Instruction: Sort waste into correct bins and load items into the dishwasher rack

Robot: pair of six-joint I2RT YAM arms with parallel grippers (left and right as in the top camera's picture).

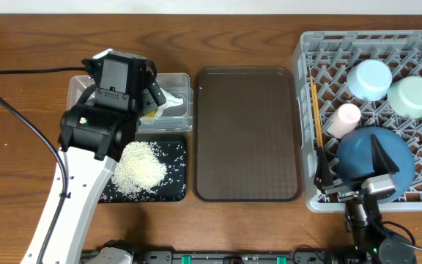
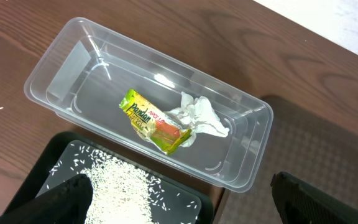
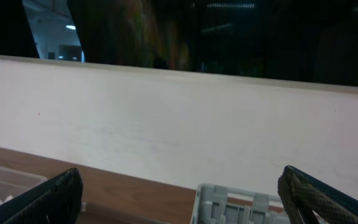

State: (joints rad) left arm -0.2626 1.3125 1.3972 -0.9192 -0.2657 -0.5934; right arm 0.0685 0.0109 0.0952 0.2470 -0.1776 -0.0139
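The clear tub [image 2: 55, 68] holds the green-yellow wrapper [image 2: 151, 121] and the crumpled white tissue [image 2: 199, 116]. My left gripper [image 2: 182, 199] is open and empty above the tub and the black tray [image 1: 174, 192], which holds the rice [image 1: 139, 169]. In the overhead view the tub [image 1: 178, 82] is partly hidden by the left arm. The grey rack [image 1: 306, 55] holds the dark blue bowl [image 1: 368, 158], light blue bowl [image 1: 369, 78], mint bowl [image 1: 412, 96], pink cup [image 1: 343, 119] and chopsticks [image 1: 316, 110]. My right gripper [image 3: 179, 193] is open and empty near the rack's front edge [image 3: 229, 205].
The brown serving tray [image 1: 247, 132] lies between the bins and the rack. A black cable [image 1: 13, 99] runs over the table at the left. The wooden table edge runs along the back.
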